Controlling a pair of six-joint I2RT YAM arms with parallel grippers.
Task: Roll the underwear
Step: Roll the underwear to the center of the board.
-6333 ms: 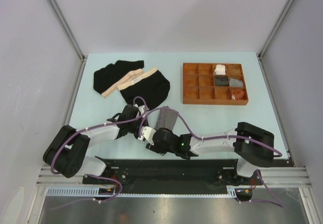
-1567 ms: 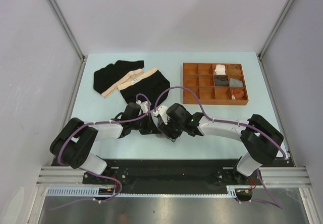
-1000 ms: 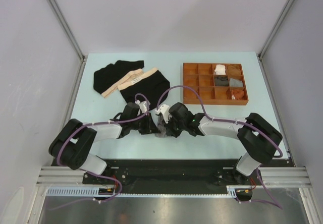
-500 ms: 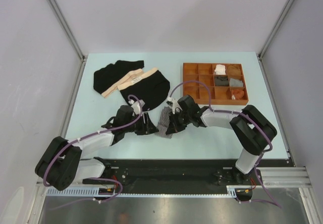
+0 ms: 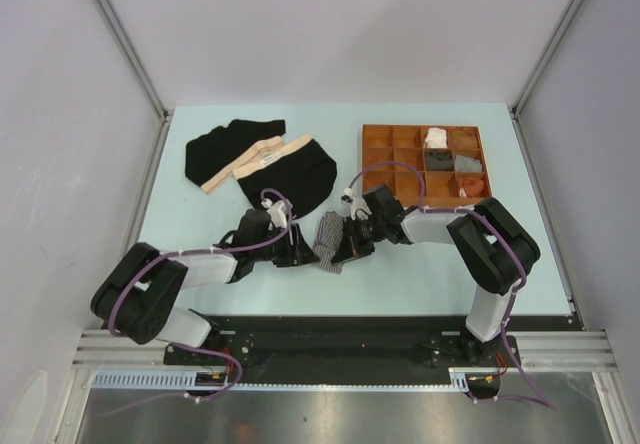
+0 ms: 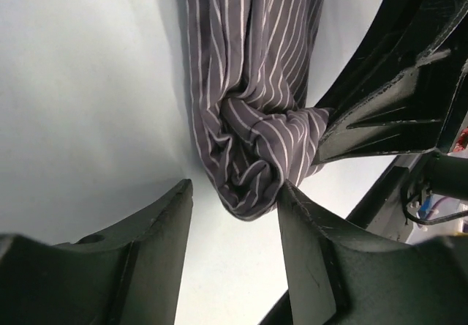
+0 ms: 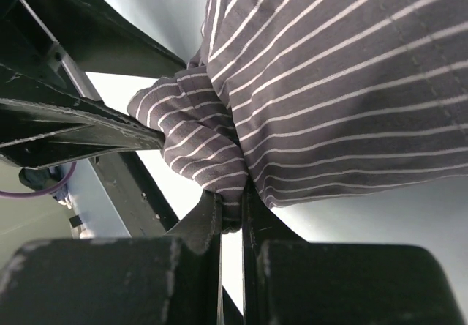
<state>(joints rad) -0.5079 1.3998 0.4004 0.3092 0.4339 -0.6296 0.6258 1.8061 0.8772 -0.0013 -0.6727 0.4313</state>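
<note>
change: my left claw (image 6: 234, 200) has let go in the last second and now sits spread; the bunched end of the striped boxer (image 6: 248, 83) lies loose in the gap between its fingers, not clamped.
right claw: my right claw (image 7: 230, 208) is pressed together on a fold of the same cloth, and it has moved a little up-table and to the right.
boxer now: a narrow, crumpled bundle lying mid-worktop between the two claws, not yet a tidy roll.
meaning: I read this as a re-grip. One end is free, so rolling can go on only once my left claw takes a fresh hold; most of the task is left.
others: the black briefs (image 5: 270, 159) lie untouched at the back left.
edges: the briefs are just behind my left arm and the tray (image 5: 426, 203) is near, behind my right arm.
room: bare worktop (image 5: 420, 264) lies open toward the near edge.
risk: the claws are very close to each other, so they could knock together.
</note>
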